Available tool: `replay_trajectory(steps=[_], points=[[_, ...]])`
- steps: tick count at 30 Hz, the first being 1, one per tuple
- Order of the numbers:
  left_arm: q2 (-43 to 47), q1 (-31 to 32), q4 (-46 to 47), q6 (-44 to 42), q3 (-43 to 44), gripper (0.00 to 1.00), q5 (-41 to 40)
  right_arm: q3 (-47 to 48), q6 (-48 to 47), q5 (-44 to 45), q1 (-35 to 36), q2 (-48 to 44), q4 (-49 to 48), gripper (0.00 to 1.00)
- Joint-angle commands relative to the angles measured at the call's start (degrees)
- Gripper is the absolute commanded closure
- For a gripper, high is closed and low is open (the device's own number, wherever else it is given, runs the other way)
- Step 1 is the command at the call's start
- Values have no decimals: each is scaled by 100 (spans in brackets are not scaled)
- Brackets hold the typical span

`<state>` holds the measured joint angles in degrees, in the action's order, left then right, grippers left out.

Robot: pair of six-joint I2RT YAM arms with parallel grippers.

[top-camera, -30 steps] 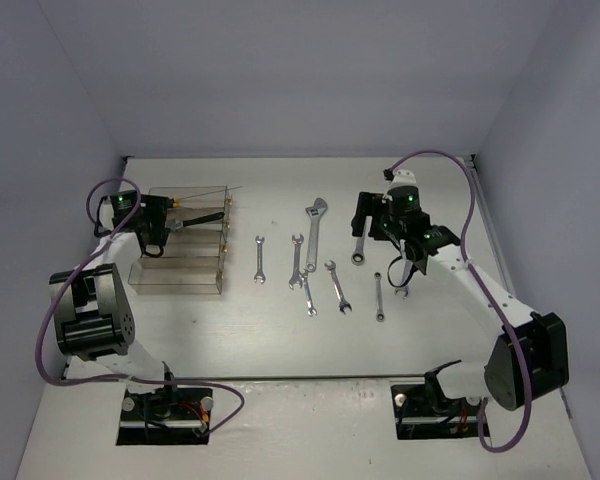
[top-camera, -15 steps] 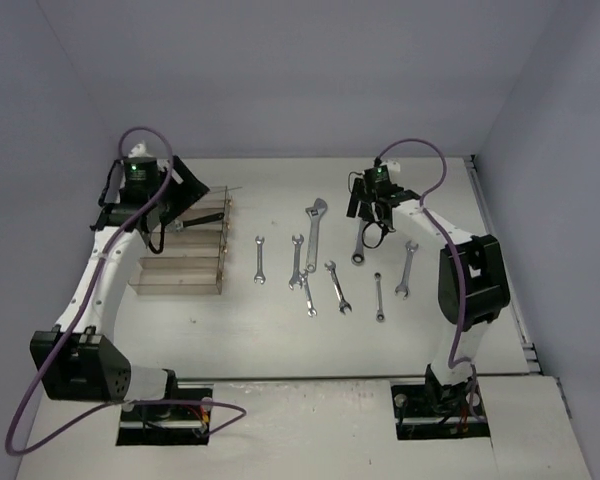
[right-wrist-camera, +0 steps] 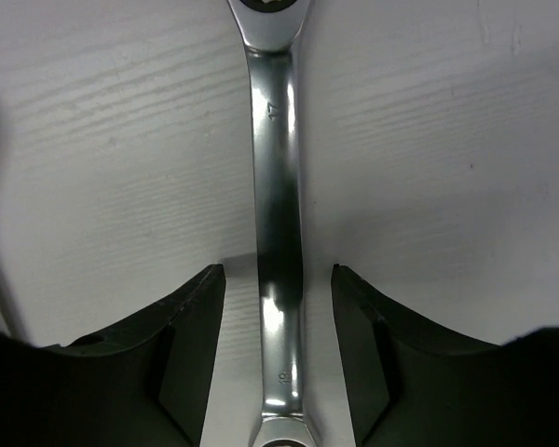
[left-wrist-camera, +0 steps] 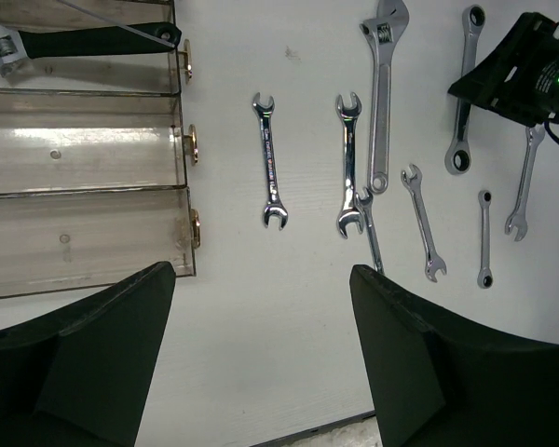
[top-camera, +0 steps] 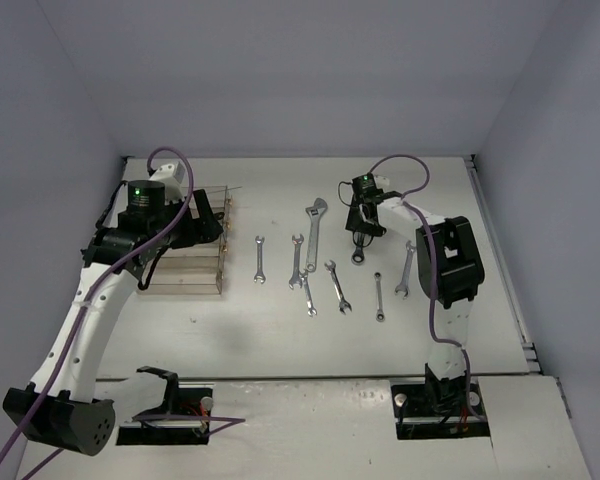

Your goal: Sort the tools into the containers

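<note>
The clear bins point(top-camera: 180, 262) stand in a row at the left; in the left wrist view point(left-wrist-camera: 74, 149) the far one holds a black-handled wrench point(left-wrist-camera: 84, 39) and a thin rod. Several silver wrenches lie mid-table, among them a small one point(top-camera: 259, 259), an adjustable one point(top-camera: 315, 225) and a ring wrench point(top-camera: 359, 248). My left gripper point(top-camera: 205, 215) hovers above the bins' right ends, open and empty point(left-wrist-camera: 261, 307). My right gripper point(top-camera: 363, 222) is low over the ring wrench point(right-wrist-camera: 278, 121), open, fingers point(right-wrist-camera: 182, 335) on either side of the shaft with gaps.
More wrenches lie right of the ring wrench point(top-camera: 405, 270) and in front of it point(top-camera: 379, 296), with others close together near the middle point(top-camera: 308, 297). The bins have brass-coloured clasps point(left-wrist-camera: 194, 146) on their right ends. Walls close in the table at the back and sides.
My left arm has swung up and right, from the bins' left side to above their right ends. My right gripper has moved left and down onto the ring wrench.
</note>
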<state>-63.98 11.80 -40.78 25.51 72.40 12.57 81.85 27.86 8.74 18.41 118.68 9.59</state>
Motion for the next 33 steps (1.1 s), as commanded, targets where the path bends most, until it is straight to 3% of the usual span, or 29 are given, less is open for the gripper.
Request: replay_trajectory(steps=[1, 10, 15, 21, 33], points=[[-67, 50, 26, -317, 44, 27, -53, 292, 193, 55, -23, 226, 286, 56], [-365, 283, 35, -380, 294, 26, -25, 597, 175, 94, -50, 749, 923, 67], [-528, 501, 47, -417, 406, 26, -7, 699, -30, -201, -91, 913, 1000, 100], [-749, 793, 192, -142, 614, 26, 53, 395, -692, -540, 15, 548, 941, 100], [-1495, 1209, 1736, 1072, 386, 26, 425, -829, -1462, -1247, 334, -1280, 212, 100]])
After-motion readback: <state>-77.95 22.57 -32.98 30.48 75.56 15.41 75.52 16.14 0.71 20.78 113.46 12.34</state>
